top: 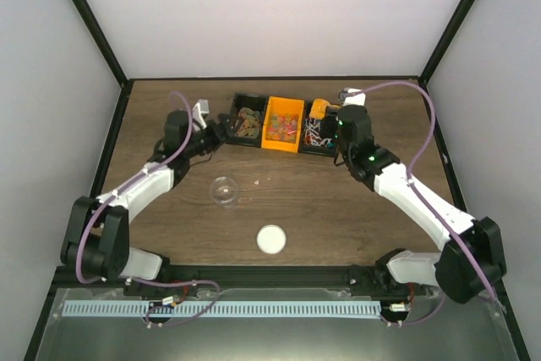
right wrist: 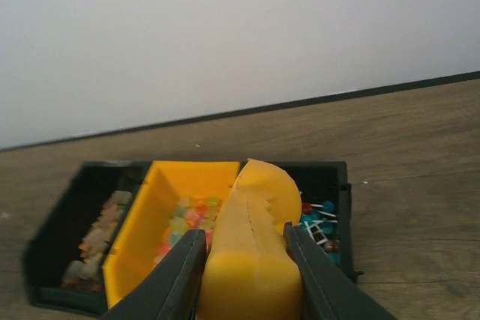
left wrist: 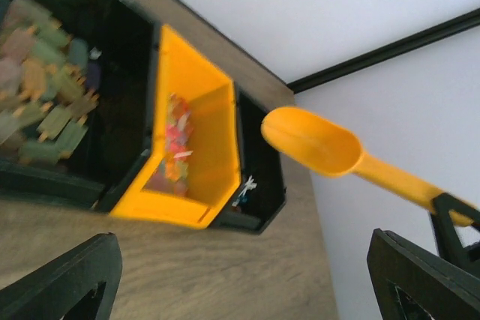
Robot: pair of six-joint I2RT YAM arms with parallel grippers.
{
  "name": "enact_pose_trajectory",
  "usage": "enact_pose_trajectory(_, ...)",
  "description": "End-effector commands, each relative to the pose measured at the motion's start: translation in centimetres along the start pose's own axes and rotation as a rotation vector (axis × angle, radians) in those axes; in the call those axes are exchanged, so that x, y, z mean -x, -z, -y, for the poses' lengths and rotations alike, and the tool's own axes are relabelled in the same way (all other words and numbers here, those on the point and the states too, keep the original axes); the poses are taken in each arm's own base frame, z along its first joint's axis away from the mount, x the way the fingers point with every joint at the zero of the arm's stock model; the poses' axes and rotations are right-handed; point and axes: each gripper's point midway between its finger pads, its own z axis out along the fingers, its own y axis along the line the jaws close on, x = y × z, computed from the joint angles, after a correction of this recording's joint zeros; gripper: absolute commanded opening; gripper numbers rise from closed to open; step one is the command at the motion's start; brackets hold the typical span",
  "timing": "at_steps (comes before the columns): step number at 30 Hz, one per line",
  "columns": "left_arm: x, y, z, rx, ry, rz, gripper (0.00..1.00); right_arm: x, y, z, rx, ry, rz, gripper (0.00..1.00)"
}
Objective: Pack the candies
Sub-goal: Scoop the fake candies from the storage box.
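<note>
The candies lie in three bins at the back: brownish-green gummies (top: 246, 122) in the left black bin, red, orange and yellow bits (top: 283, 127) in the orange bin (top: 282, 145), and thin red-blue-white pieces (top: 314, 134) in the right black bin. My right gripper (top: 336, 124) is shut on the handle of the orange scoop (right wrist: 251, 260), whose bowl (left wrist: 315, 142) hangs over the right black bin and looks empty. My left gripper (top: 217, 134) is open and empty, just left of the left black bin. In the left wrist view its fingers (left wrist: 67, 282) stand wide apart.
A small clear cup (top: 223, 189) stands on the table in front of the bins. A white round lid (top: 271, 239) lies nearer the front edge. A few crumbs (top: 258, 181) lie right of the cup. White walls enclose the wooden table (top: 338, 209).
</note>
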Motion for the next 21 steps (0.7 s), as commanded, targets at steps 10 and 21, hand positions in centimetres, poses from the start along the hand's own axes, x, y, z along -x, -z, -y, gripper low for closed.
enact_pose_trajectory(10,0.0,-9.3,4.1,0.052,-0.165,-0.125,0.92,-0.9,-2.5,1.0,-0.091,0.168,-0.095,0.06)
enact_pose_trajectory(21,-1.8,-10.9,-0.7,0.184,-0.244,-0.193,0.92,-1.8,-5.0,2.8,-0.112,0.255,-0.189,0.07)
